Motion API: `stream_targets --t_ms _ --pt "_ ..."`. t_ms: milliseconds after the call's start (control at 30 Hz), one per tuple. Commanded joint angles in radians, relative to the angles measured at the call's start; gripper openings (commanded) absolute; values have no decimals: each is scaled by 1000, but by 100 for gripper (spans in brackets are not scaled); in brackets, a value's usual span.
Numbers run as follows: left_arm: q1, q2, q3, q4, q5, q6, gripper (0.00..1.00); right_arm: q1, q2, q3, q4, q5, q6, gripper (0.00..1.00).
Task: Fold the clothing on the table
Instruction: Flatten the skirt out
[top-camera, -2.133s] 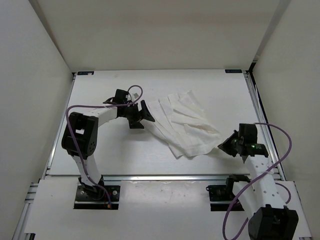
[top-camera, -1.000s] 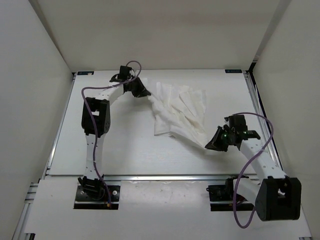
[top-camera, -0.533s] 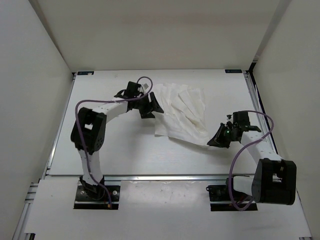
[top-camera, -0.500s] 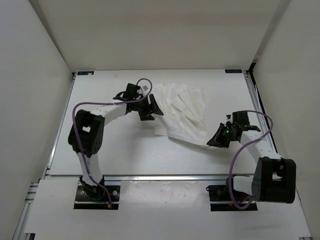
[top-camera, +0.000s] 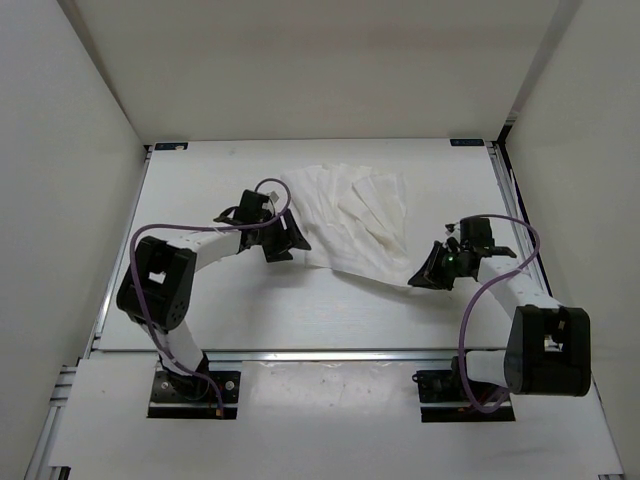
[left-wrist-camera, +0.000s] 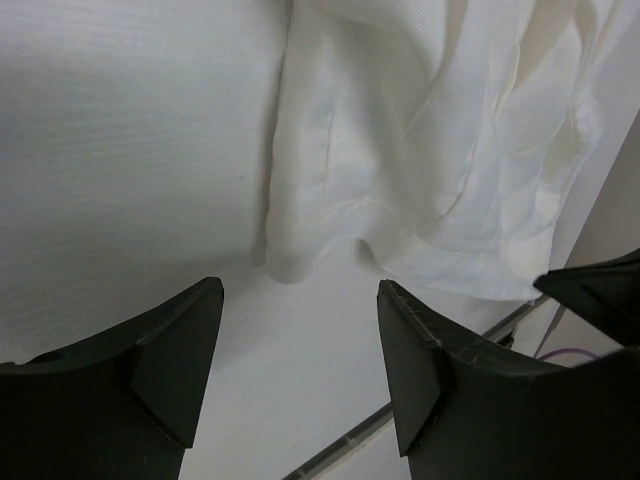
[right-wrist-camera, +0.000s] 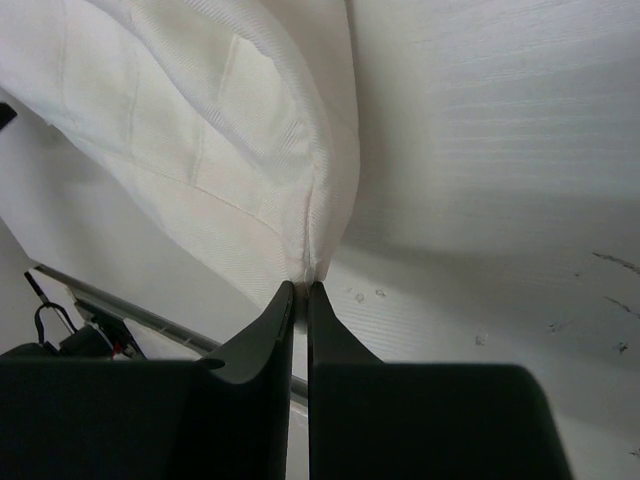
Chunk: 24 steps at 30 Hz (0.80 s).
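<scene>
Backing away from the clothing (top-camera: 350, 212), the left hand (top-camera: 288, 243) is now sitting nearer its own base than half a second ago, over bare bench (top-camera: 220, 300) just beside the fabric's left edge. A second ago it was pressed together on the far left corner; now it is spread wide with nothing between its fingers (left-wrist-camera: 170, 350). The right hand (top-camera: 414, 281) is sitting slightly farther in than before and is still pinching the near right corner.

The clothing is lying on the far middle of the bench, spreading flatter than a second ago and narrowing to a point at the right hand. White fabric on a white surface is making its outline faint from above, and creases are hard to tell from real folded edges, so the number of layers is unclear.

From the left wrist, the fabric's edge is lying just ahead of the spread fingers, not touching them, with a small curled lip at the nearest point. A dark part and a bit of purple cable (left-wrist-camera: 565, 355) are being cut off at the lower right.

From the right wrist, the two fingers are pressing almost flat together on a seam-like fold, the fabric rising away from the tips. How much of it is caught inside is hidden.
</scene>
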Motion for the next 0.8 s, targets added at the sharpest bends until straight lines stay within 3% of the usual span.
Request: stream_targets --t_ms 0,467,600,633,700,733,767 --pt "-17 31 75 55 -47 -22 73 24 -4 22 0 -14 -29 0" --pt "-117 169 263 -155 -308 100 57 40 -30 4 -8 6 -30 0" --pt "-137 185 230 -163 -293 108 52 32 -36 -2 -8 4 -26 0" --pt "-143 185 224 -149 -291 111 48 32 -38 4 -9 4 -20 0" --pt "-151 186 213 -149 -285 105 30 34 -36 7 -9 6 -29 0" --pt "-149 188 208 -160 -280 115 8 31 -42 4 -9 7 -24 0" --pt "-143 180 213 -164 -280 108 0 24 -47 2 -8 9 -23 0"
